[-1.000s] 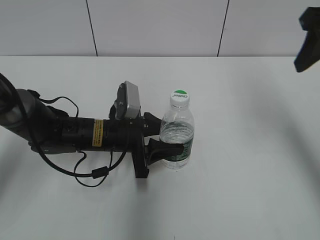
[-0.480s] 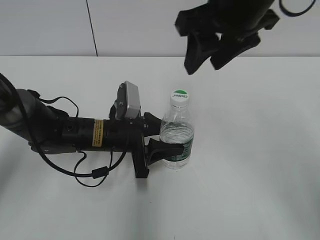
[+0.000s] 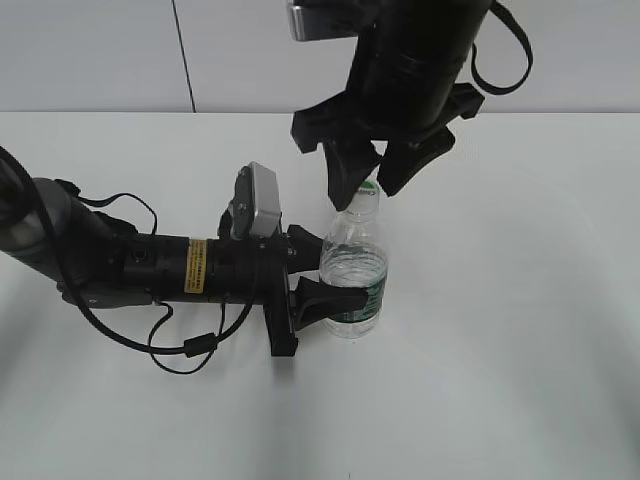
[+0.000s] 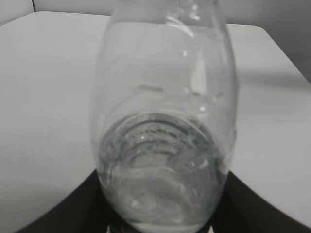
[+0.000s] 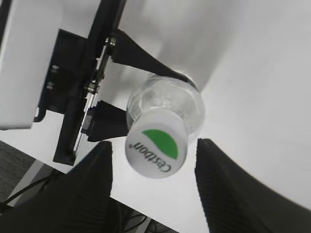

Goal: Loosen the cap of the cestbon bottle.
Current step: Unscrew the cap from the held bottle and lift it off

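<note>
The cestbon bottle [image 3: 355, 280] stands upright on the white table, clear with a dark green label band low down. My left gripper [image 3: 318, 278] is shut on its lower body from the left. In the left wrist view the bottle [image 4: 163, 121] fills the frame between the black jaws [image 4: 163, 213]. The white cap [image 5: 156, 143] with its green half-circle shows in the right wrist view, between my open right gripper's [image 5: 151, 187] two fingers without touching them. In the exterior view my right gripper [image 3: 365, 170] hangs just over the cap [image 3: 368, 193], partly hiding it.
The left arm [image 3: 130, 265] lies across the table's left side with a loose black cable [image 3: 190, 345] beside it. A tiled wall [image 3: 200, 50] runs behind the table's far edge.
My right arm has swung in from the upper right and come down over the bottle, so its open fingers now straddle the cap. The left gripper and bottle have not moved.
</note>
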Motion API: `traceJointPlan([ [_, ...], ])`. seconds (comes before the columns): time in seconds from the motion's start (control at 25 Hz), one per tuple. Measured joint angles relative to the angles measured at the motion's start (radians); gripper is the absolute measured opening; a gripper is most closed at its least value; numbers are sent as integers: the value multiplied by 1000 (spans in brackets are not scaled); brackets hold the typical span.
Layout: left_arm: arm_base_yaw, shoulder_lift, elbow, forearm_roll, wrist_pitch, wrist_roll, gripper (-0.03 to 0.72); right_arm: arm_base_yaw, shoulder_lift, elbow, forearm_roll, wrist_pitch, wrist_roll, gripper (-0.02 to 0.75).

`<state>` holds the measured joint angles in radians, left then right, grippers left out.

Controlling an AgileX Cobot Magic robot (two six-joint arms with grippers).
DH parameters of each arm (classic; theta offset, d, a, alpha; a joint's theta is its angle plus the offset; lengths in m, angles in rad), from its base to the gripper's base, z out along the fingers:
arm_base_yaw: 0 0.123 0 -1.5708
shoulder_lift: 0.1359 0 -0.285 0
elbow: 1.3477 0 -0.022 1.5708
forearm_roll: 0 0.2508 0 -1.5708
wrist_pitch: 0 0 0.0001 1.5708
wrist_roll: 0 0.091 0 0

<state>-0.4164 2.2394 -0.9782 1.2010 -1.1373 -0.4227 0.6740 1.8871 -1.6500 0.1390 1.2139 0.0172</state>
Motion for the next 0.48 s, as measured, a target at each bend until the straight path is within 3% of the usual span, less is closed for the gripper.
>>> traceJointPlan([
  [0.48,0,0,0,0,0,0,350,0,6,0,-13,2,10,424],
])
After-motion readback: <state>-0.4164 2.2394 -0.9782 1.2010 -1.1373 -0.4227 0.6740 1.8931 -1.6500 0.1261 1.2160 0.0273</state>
